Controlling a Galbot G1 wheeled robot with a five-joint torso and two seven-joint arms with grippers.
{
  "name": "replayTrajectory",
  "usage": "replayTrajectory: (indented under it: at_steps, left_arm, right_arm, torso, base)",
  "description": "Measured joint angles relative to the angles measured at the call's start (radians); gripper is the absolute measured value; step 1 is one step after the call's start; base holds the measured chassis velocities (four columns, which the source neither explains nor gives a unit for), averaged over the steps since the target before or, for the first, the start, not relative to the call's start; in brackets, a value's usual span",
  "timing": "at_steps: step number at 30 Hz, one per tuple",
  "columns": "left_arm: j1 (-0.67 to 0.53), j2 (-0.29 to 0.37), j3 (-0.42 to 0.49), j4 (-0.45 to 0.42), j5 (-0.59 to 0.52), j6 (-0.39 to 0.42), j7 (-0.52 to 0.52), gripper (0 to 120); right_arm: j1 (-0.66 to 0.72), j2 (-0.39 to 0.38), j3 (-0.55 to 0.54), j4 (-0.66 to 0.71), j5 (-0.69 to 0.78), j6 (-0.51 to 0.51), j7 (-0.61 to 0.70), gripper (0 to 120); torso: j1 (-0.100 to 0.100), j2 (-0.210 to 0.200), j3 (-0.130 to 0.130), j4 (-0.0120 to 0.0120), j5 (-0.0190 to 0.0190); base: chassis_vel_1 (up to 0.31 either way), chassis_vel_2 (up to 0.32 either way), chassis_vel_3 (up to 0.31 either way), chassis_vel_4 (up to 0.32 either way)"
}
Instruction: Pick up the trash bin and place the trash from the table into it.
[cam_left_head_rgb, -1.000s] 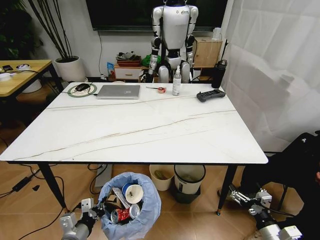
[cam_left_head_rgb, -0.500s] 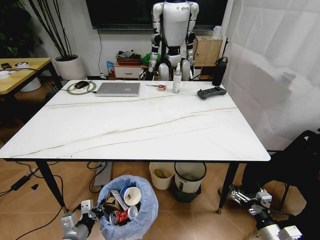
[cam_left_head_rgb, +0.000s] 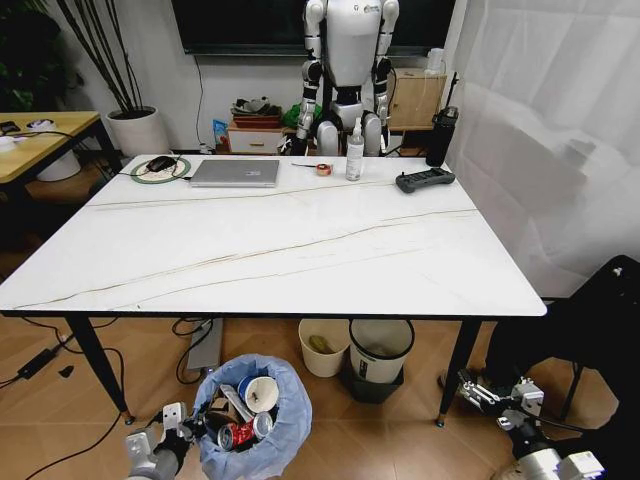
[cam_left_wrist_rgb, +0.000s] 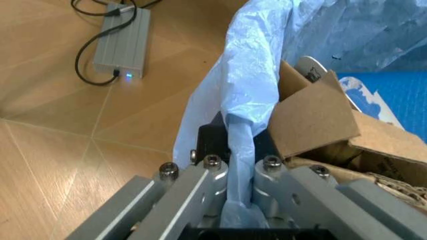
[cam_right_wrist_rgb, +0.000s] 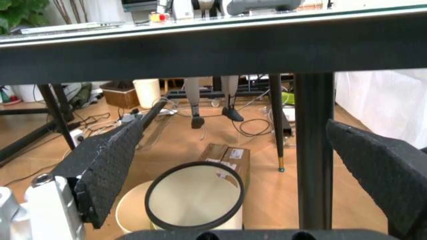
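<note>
The trash bin (cam_left_head_rgb: 252, 420), lined with a crinkly light-blue bag, is low in front of the table (cam_left_head_rgb: 300, 270), near the floor. Inside lies trash: a blue paper cup (cam_left_head_rgb: 262, 392), a crushed red can (cam_left_head_rgb: 238, 434) and brown cardboard (cam_left_wrist_rgb: 313, 120). My left gripper (cam_left_head_rgb: 190, 426) is shut on the bin's bagged rim (cam_left_wrist_rgb: 243, 95), with the plastic pinched between its fingers. My right gripper (cam_left_head_rgb: 488, 393) hangs open low at the right, by the table's front right leg. In the right wrist view its black pads (cam_right_wrist_rgb: 110, 162) stand wide apart with nothing between them.
On the table's far side are a silver laptop (cam_left_head_rgb: 236, 172), a black controller (cam_left_head_rgb: 424, 179), a spray bottle (cam_left_head_rgb: 354, 150) and a mouse (cam_left_head_rgb: 160, 164). Under the table stand a cream bin (cam_left_head_rgb: 322, 350) and a white black-rimmed bin (cam_right_wrist_rgb: 193, 195). A grey power brick (cam_left_wrist_rgb: 123, 42) lies on the floor.
The whole head view has shifted a little, so the camera has moved. My left gripper still holds the bin's rim, and the right gripper stays open in the same place.
</note>
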Motion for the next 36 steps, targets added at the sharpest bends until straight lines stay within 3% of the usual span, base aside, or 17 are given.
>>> replayTrajectory:
  at_steps: [36]
  left_arm:
    - [-0.134, -0.034, 0.028, 0.277, 0.023, -0.034, 0.051, 0]
  right_arm:
    - [0.000, 0.000, 0.000, 0.000, 0.000, 0.000, 0.000, 100]
  torso:
    - [-0.067, -0.155, -0.088, 0.0000, 0.0000]
  base:
    - [0.000, 0.000, 0.000, 0.000]
